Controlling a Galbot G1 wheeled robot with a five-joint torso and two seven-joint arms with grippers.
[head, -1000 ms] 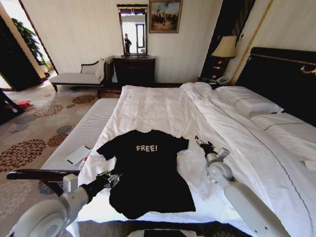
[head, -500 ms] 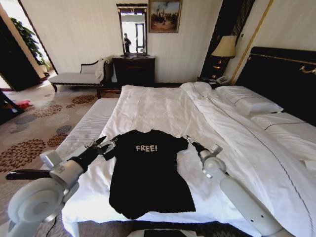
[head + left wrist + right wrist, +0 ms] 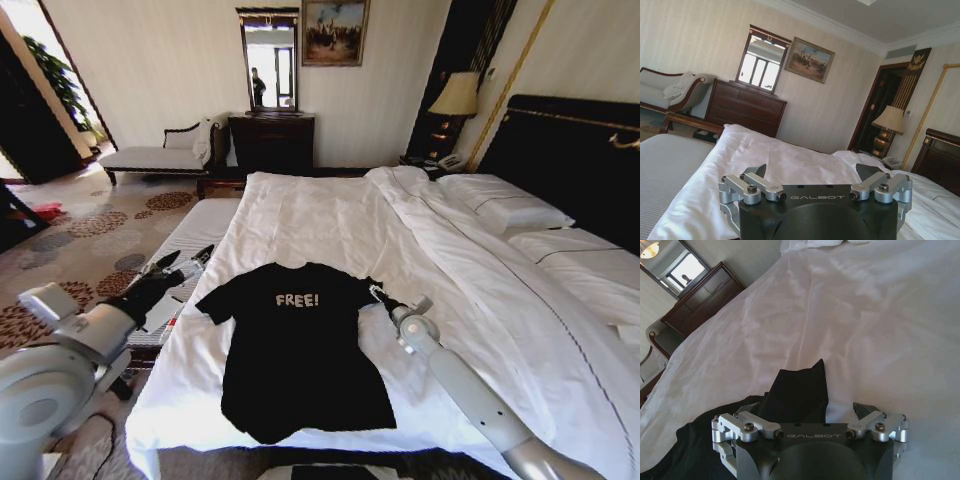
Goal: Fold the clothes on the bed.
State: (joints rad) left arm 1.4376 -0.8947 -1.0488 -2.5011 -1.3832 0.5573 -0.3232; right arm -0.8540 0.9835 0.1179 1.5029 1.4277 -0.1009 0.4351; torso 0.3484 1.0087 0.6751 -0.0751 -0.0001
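Two arms flank the black T-shirt (image 3: pixel 297 345), spread flat near the foot of the bed (image 3: pixel 330 215): left gripper (image 3: pixel 184 264) off its left sleeve, right gripper (image 3: pixel 376 294) at the right sleeve. Left wrist view: fingers (image 3: pixel 758 171) wide above the duvet (image 3: pixel 765 157). Right wrist view: fingers (image 3: pixel 861 412) wide astride the sleeve tip (image 3: pixel 802 390). Probably the first sleeve fold; next, pinch that sleeve.

The left claw (image 3: pixel 812 172) hangs with its two dark fingertips (image 3: pixel 758 172) spread wide, nothing between them, over the white duvet (image 3: pixel 765 160) on the bed (image 3: pixel 670 165). Beyond stand a dark wooden dresser (image 3: pixel 742 107) under a mirror (image 3: pixel 760 62), a framed painting (image 3: pixel 808 59) and a lit lamp (image 3: pixel 888 122).
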